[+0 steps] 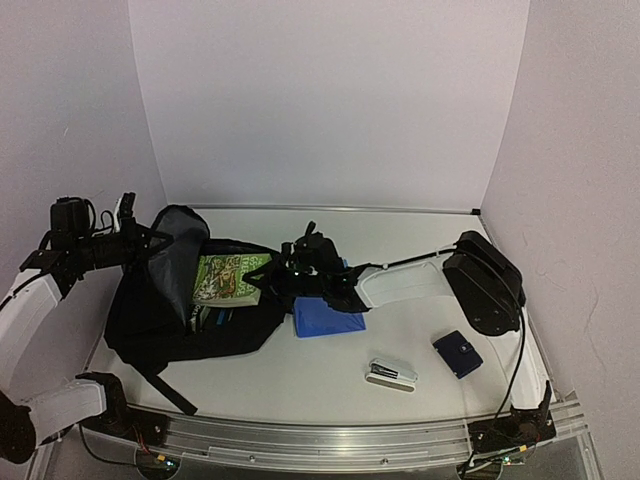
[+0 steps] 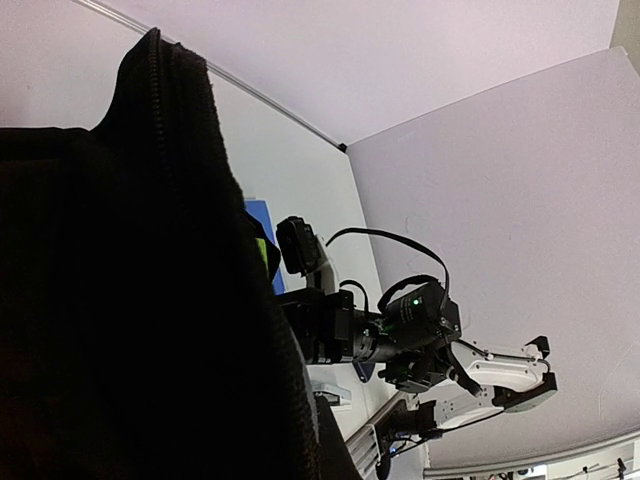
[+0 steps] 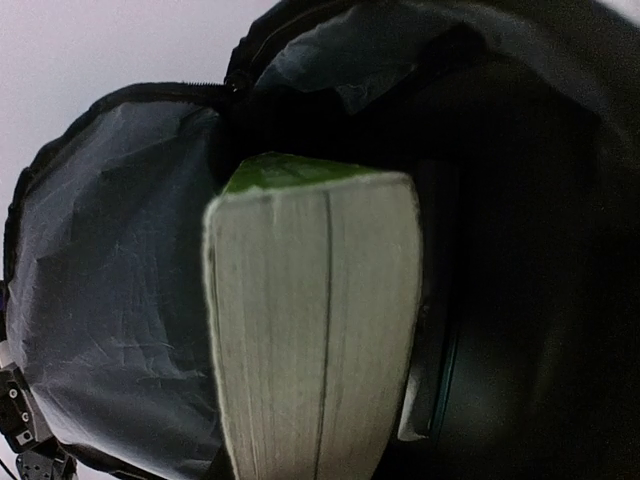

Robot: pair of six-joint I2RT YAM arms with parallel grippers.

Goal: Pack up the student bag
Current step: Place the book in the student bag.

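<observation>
Student bag (image 1: pixel 150 320), green book (image 1: pixel 232 277) partly inside

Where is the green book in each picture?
Top view: green book left of middle, poking into the open student bag.
Left wrist: just a green sliver beside the bag's black edge.
Right wrist: fills the middle, page edges facing the camera.
Shared landmark: the student bag.

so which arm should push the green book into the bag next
Right: its end effector grips the green book at the bag mouth, while the left end effector holds the flap open.
</observation>
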